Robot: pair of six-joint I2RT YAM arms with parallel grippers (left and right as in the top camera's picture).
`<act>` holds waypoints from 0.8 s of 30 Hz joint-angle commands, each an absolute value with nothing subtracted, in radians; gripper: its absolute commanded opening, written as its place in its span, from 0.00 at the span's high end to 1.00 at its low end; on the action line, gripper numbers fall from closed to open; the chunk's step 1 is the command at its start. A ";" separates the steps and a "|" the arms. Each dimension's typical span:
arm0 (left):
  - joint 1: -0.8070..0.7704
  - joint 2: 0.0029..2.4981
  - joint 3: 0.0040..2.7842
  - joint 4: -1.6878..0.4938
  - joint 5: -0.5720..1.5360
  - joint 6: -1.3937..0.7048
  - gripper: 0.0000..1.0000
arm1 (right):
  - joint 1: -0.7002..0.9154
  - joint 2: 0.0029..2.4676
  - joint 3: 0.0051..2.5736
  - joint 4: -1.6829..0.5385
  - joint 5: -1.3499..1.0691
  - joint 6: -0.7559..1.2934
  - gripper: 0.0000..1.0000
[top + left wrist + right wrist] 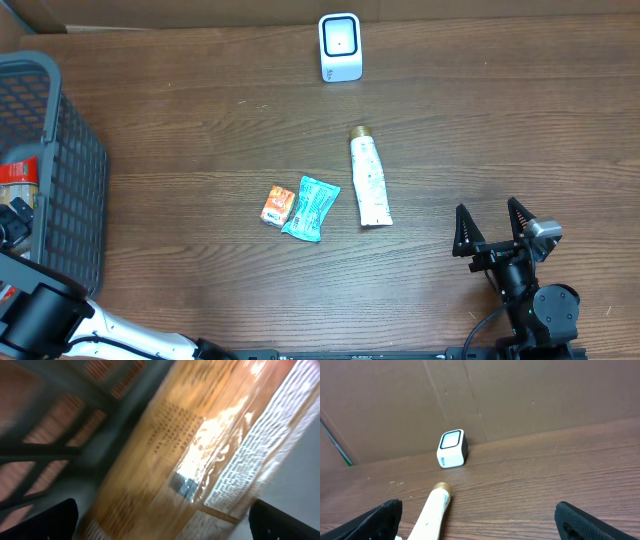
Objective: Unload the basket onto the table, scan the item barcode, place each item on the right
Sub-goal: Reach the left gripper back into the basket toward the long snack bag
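In the basket (80, 170): left end effector (167, 522), fingers (50, 521) wide apart, close over a blurred orange package (190, 445), apparently ungripped. Above the surface (200, 130): right end effector (490, 228), wide open, empty. Scanner (340, 47) at the far edge.

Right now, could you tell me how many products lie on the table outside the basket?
3: an orange packet mid-table, a teal packet against its right side, a white tube further right. The basket may hide others.

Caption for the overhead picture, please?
Open right gripper near a white tube, an orange packet, a teal packet and the scanner.
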State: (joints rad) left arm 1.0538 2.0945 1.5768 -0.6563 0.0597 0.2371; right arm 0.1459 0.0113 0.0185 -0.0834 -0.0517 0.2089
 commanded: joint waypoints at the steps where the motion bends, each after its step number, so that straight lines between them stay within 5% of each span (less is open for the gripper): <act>1: 1.053 2.140 1.574 -0.653 0.063 0.270 0.00 | 0.150 0.003 0.008 -0.080 -0.045 0.208 0.00; 5: 1.053 2.165 1.574 -0.655 0.065 0.269 0.12 | 0.150 0.003 0.008 -0.081 -0.045 0.208 0.00; 10: 1.041 2.165 1.575 -0.661 0.080 0.269 0.78 | 0.150 0.003 0.008 -0.081 -0.045 0.208 0.00; 12: 1.033 2.163 1.576 -0.670 0.080 0.269 0.93 | 0.150 0.003 0.008 -0.080 -0.045 0.208 0.00; 24: 0.928 1.983 1.659 -0.713 0.132 0.243 0.96 | 0.150 0.003 0.008 -0.081 -0.045 0.208 0.00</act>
State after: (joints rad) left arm 0.9718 2.0922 1.6108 -0.7212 0.0940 0.2813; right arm 0.1455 0.0109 0.0185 -0.0834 -0.0513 0.2089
